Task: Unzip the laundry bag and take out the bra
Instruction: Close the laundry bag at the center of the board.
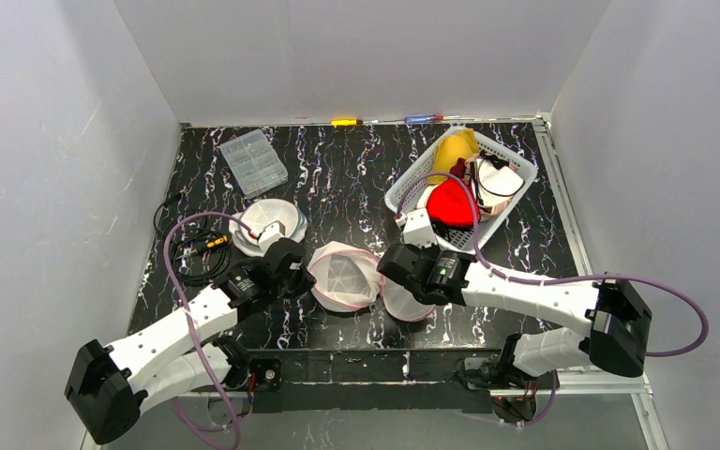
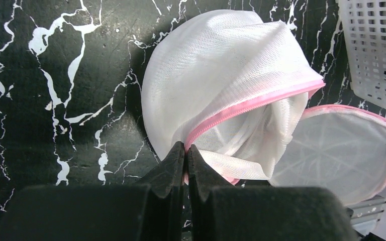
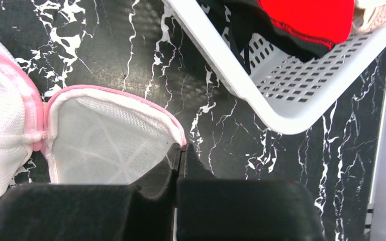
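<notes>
Roughly half done, by the look of it.

Laundry bag (image 1: 345, 278): centre of the top view, on the black marbled table (image 1: 337, 178), between the two arms. It lies open like a clamshell, with the domed half toward frame left and the flat half (image 3: 105, 145) flopped out to the right. The zip seems undone most of the way round. In the left wrist view the pink zip edge (image 2: 251, 108) crosses the dome with a gap under it.

Left gripper (image 2: 186, 153): fingers pressed together, pinching the pink edge at the lower left of the dome.

Right gripper (image 3: 180, 153): fingers closed to a hairline, tips right at the pink rim of the flat half. It appears to have that rim nipped, though the fingers themselves hide the actual contact.

Bra: not out. White folds (image 2: 261, 133) show inside the opening, lower centre of the left wrist view. They may be the bra or only the bag's own lining; I cannot tell which.

Left to do, as I judge it: spread the two halves wider, free one gripper, reach in, and draw the bra clear onto the table.

Nearby: a white basket (image 1: 511, 202) at upper right, holding a red cloth (image 1: 450, 202), and a clear box (image 1: 253, 161) at upper left. Both sit apart from the bag.
</notes>
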Robot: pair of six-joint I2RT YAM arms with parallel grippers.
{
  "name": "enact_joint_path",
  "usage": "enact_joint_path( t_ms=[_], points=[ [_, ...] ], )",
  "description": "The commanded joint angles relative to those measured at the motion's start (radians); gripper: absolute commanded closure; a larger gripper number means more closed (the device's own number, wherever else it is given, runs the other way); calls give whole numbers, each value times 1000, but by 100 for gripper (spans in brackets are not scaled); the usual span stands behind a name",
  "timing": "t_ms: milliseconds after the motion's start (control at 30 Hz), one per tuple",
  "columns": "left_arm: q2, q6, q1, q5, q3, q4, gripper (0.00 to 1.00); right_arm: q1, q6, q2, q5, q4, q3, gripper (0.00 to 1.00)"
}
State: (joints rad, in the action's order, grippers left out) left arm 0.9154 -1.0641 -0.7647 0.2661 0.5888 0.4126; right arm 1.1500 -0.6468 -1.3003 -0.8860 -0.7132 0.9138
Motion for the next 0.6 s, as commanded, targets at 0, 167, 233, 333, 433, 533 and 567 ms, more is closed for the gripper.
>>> enact_joint_path(
  t_ms=[0, 167, 233, 333, 433, 533, 567],
  points=[
    [33, 45, 4, 66, 51, 32, 100, -1, 73, -20, -12, -49, 91, 99],
    [56, 79, 4, 44, 77, 44, 100, -2, 91, -15, 93, -51, 140, 99],
    [39, 98, 5, 27, 88, 46, 99, -1, 95, -26, 130, -65, 171, 99],
    [-11, 151, 5, -15, 92, 13, 78, -2, 95, -51, 179, -86, 229, 99],
    [-73, 258, 3, -101, 78, -77, 56, -7, 94, -73, 227, -88, 266, 99],
    [-114, 375, -1, -185, 53, -174, 45, -19, 77, -95, 288, -88, 292, 99],
    [-123, 408, -5, -216, 46, -208, 44, -24, 69, -100, 311, -86, 298, 99]
  ],
)
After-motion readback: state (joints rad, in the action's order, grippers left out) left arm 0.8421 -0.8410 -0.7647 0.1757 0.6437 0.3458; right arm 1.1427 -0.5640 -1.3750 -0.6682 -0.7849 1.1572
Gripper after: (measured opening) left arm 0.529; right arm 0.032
